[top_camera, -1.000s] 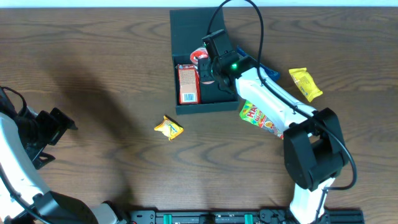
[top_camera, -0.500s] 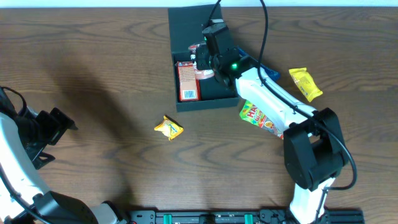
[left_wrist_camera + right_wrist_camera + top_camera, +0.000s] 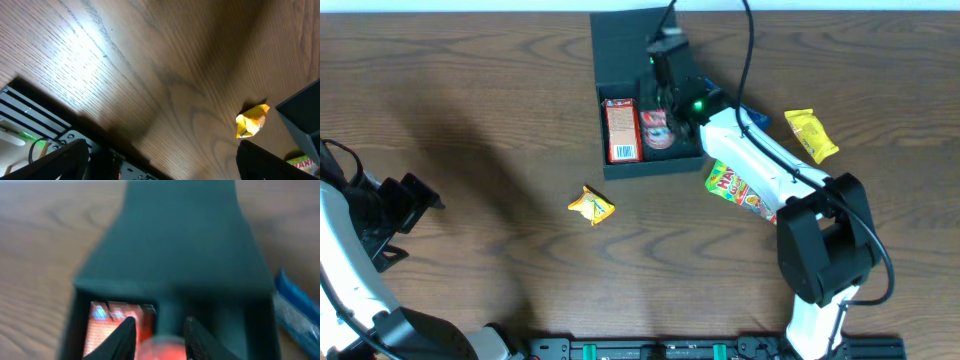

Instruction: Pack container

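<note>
At the far left the left gripper [image 3: 161,147] hung over the wooden table [image 3: 500,120], its fingers spread wide and nothing between them. Right of it, well apart from everything else, lay a crumpled yellow packet [image 3: 592,206] on bare wood. Beyond that, toward the far edge of the table, sat the container [image 3: 655,167], open, with its lid flap [image 3: 620,45] turned back on the far side. In its left half an orange packet [image 3: 621,131] lay lengthwise, barcode end toward the near wall, and just beside it on the right lay a red packet [image 3: 657,130]. The right gripper [image 3: 159,325] was above the container's right half. Its fingers [image 3: 125,336] stood apart, and in the blurred wrist view the red packet showed in the gap below them; nothing could be seen pinched there. Just outside the container's right wall a blue packet [image 3: 752,117] poked out from under the right arm. A colourful packet [image 3: 732,189] lay near the container's front right corner, partly under the same arm, and farthest right lay a flat yellow packet [image 3: 811,135].
</note>
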`<state>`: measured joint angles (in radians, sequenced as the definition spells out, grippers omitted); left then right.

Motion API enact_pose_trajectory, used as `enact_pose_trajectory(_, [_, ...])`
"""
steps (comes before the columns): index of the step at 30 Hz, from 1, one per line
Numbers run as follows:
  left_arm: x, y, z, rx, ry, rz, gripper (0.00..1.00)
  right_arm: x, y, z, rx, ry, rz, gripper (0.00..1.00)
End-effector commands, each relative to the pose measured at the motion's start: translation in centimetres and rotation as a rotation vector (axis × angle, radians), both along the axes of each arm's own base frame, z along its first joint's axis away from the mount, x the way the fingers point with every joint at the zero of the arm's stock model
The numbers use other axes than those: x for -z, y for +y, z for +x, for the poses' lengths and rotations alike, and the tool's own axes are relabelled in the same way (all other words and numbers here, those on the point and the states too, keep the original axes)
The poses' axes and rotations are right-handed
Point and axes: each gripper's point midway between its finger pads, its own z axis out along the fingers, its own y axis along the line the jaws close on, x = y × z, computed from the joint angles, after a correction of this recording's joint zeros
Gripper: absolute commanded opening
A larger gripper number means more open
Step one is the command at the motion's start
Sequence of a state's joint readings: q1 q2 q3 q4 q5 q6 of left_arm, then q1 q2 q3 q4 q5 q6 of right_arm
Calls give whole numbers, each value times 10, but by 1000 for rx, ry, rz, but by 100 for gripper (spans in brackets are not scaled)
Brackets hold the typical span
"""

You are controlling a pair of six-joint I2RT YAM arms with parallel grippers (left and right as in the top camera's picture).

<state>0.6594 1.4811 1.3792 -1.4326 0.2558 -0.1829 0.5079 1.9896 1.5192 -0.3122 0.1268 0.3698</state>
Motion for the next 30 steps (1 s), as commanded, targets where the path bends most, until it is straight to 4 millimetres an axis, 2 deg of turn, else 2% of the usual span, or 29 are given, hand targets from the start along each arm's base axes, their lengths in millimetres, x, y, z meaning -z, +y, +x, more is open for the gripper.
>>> enact_pose_trajectory(1, [-3, 2, 0, -4, -7, 11, 95, 14, -21, -6, 56, 46, -100, 43])
enact_pose_trajectory(3, [-3, 2, 0, -4, -7, 11, 95, 24, -31, -16, 67, 95, -148, 53])
enact_pose_trajectory(5, [-3, 2, 0, -4, -6, 10, 95, 27, -34, -20, 64, 114, -168, 75])
enact_pose_trajectory(7, [-3, 2, 0, -4, -7, 10, 95, 28, -37, -21, 72, 120, -183, 79])
enact_pose_trajectory(9, [-3, 2, 0, -4, -7, 11, 95, 31, -40, -24, 76, 134, -198, 86])
enact_pose_trajectory(12, [-3, 2, 0, -4, -7, 10, 95, 35, -21, -34, -2, 188, -117, 94])
enact_pose_trajectory(14, [-3, 2, 0, -4, -7, 10, 95, 33, -13, -34, -29, 186, -79, 92])
enact_pose_trajectory(21, [-3, 2, 0, -4, -6, 10, 95, 7, -24, -28, 12, 123, -91, 91])
enact_pose_trajectory(26, [-3, 2, 0, -4, -7, 11, 95, 3, 6, -44, -108, 173, 23, 95])
enact_pose_trajectory(30, [-3, 2, 0, -4, -7, 11, 95, 6, 2, -47, -92, 179, -14, 96])
